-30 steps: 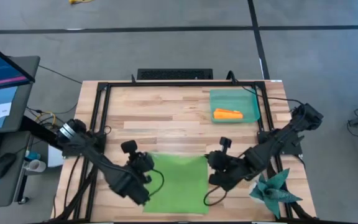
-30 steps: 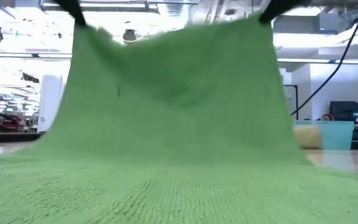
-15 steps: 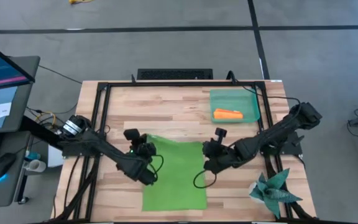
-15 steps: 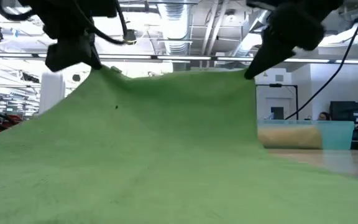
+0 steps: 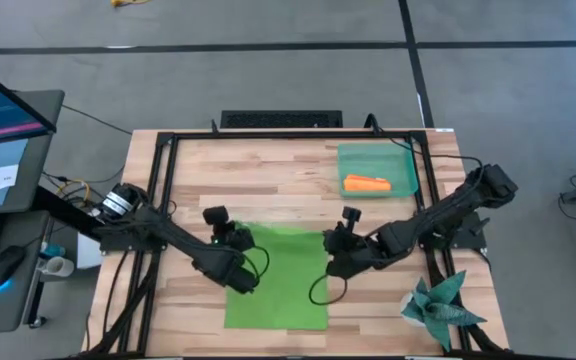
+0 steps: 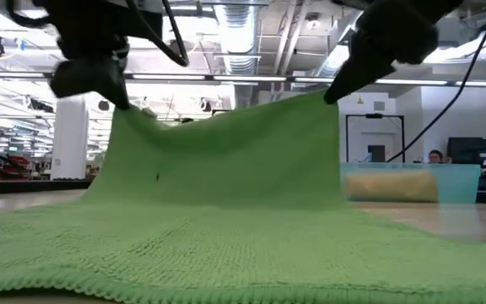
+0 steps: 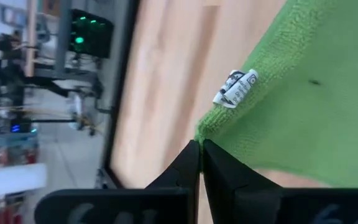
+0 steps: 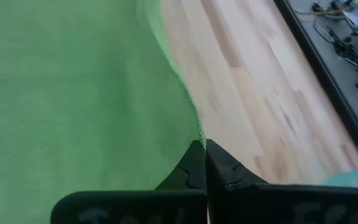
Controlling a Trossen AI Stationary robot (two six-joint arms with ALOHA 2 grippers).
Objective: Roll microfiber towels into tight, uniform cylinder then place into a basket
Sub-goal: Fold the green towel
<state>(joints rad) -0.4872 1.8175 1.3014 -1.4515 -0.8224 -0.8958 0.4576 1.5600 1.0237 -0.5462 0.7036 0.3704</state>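
The lime green microfiber towel (image 5: 276,282) lies over the near middle of the wooden desk (image 5: 268,180), its far edge lifted off the surface. The left gripper (image 7: 201,148) is clenched on the far left corner, just beside a small white label (image 7: 236,89); the right gripper (image 8: 204,147) is clenched on the far right corner. In the low view the cloth hangs between both grippers and spreads flat toward the camera. The teal-green basket (image 5: 403,158) sits at the far right of the desk, with the rolled orange towel (image 5: 366,184) inside. A dark teal spiky potted plant rests at the near right corner.
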